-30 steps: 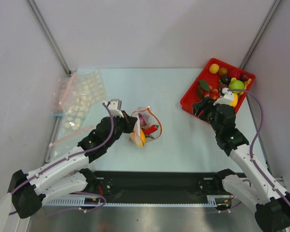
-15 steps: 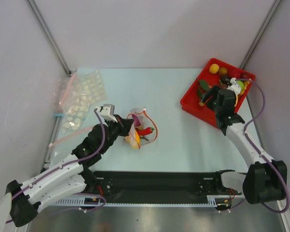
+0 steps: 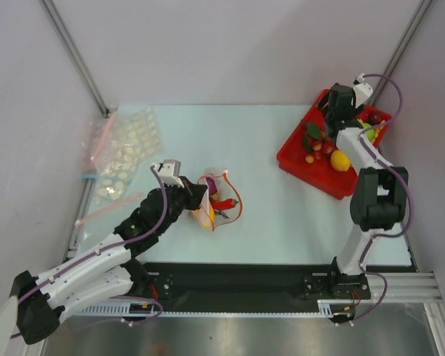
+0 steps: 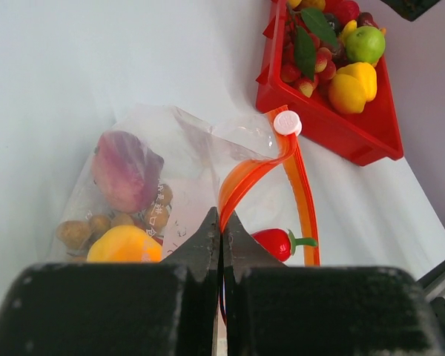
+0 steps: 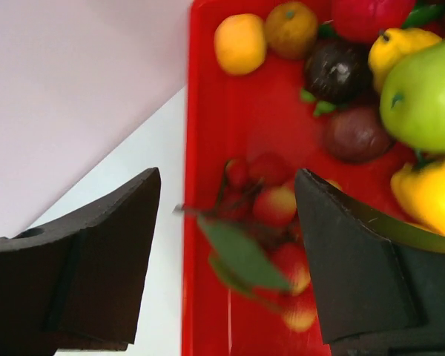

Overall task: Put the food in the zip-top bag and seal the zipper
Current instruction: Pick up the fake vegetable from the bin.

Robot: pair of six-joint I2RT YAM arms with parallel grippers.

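- Left gripper (image 4: 221, 222): fingers pressed together, pinching the zipper (image 4: 246, 176) of the zip-top bag (image 4: 196, 141), which lies well left of the red tray (image 3: 328, 182).
- Inside the bag, just beyond those fingers: purple fruit (image 4: 124, 169), yellow fruit (image 4: 126, 245), red chili (image 4: 276, 242).
- Right gripper (image 5: 226, 189): jaws spread, empty, above the red tray's loose food (image 5: 423, 96).

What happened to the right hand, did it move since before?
Yes. The right hand moved away from the robot. It was at the near edge of the red tray and is now above its far corner.
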